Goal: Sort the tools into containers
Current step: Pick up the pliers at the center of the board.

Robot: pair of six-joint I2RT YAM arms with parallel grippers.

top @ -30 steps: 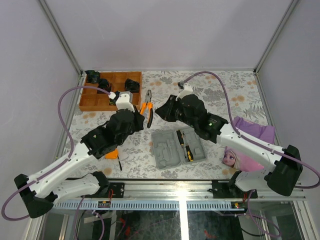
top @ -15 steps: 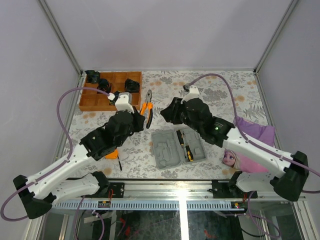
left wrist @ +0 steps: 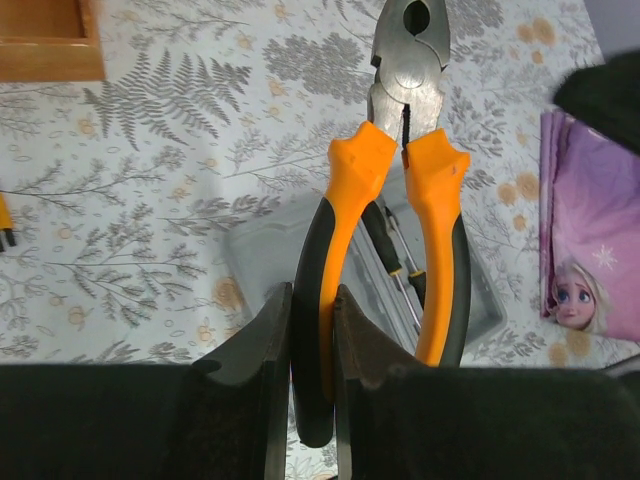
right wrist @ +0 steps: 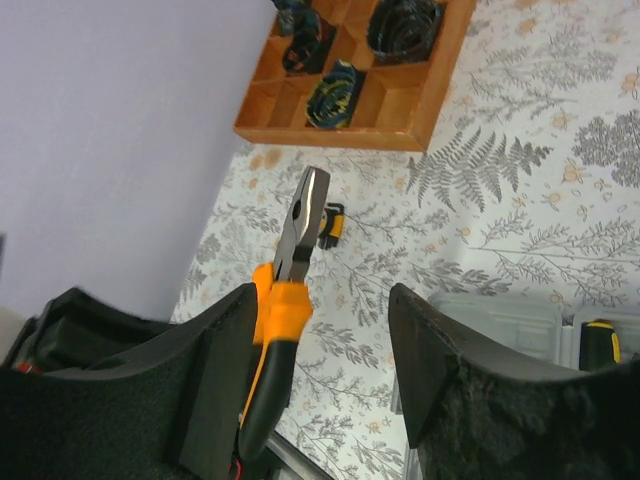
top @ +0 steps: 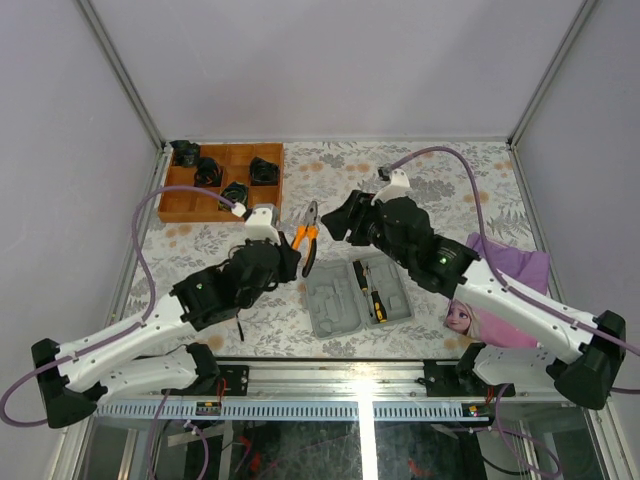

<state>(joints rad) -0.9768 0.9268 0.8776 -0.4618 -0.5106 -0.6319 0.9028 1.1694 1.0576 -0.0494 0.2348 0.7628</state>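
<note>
Holding pliers [left wrist: 352,185] off bench [top: 440,180]: left fingers [left wrist: 268,345] clamped narrow on one black-orange handle, steel nose pointing away from arm. Pliers hang above far-left part of open grey case [top: 335,300], not touching it. Screwdriver [top: 368,290] lies in case's right half. Right fingers [right wrist: 222,345] spread wide, nothing between them, near pliers' nose.

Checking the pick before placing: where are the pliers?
Centre of the top view, in the left claw: the pliers are gripped by one handle, just beyond the open grey case's left half.
</note>
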